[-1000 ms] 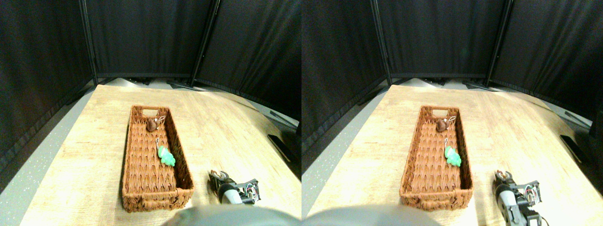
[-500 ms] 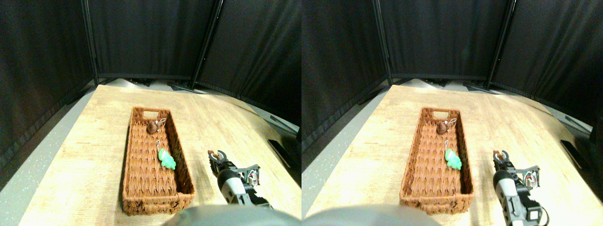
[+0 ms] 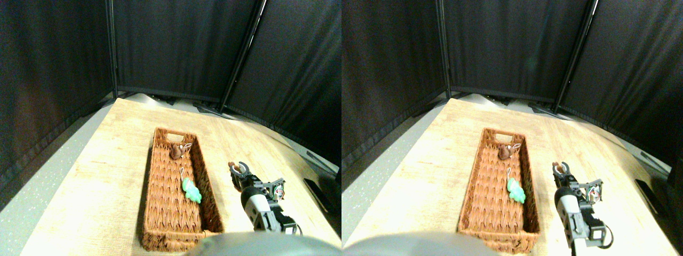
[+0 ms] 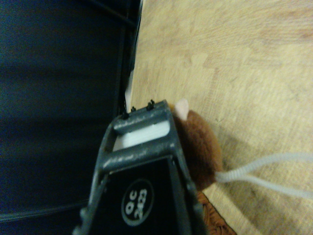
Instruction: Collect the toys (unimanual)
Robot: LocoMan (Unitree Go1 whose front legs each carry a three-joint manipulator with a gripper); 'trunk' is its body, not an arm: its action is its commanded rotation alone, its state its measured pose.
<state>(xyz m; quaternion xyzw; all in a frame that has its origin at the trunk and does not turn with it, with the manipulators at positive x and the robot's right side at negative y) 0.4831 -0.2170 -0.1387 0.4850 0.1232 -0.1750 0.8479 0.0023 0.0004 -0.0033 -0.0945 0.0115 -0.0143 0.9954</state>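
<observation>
My right gripper (image 3: 238,168) is raised above the table just right of the long wicker basket (image 3: 155,186). It is shut on a small brown plush toy (image 4: 201,147), whose pale ear and white string loop (image 4: 266,171) stick out beside the jaw in the wrist view. In the stereo view the toy is only a brown speck between the fingertips. Two more toys lie inside the basket: a brown one (image 3: 175,151) near the far end and a green one (image 3: 191,191) against the right wall, each with a thin loop.
The basket lies lengthwise on a light wooden table (image 3: 96,181). Black curtain panels (image 3: 176,48) on poles close off the far and side edges. A dark flat object (image 3: 315,189) sits at the table's right edge.
The right arm has lifted from the tabletop and reached farther forward with the brown toy in its jaws. The whole picture has also shifted, so the camera moved.
</observation>
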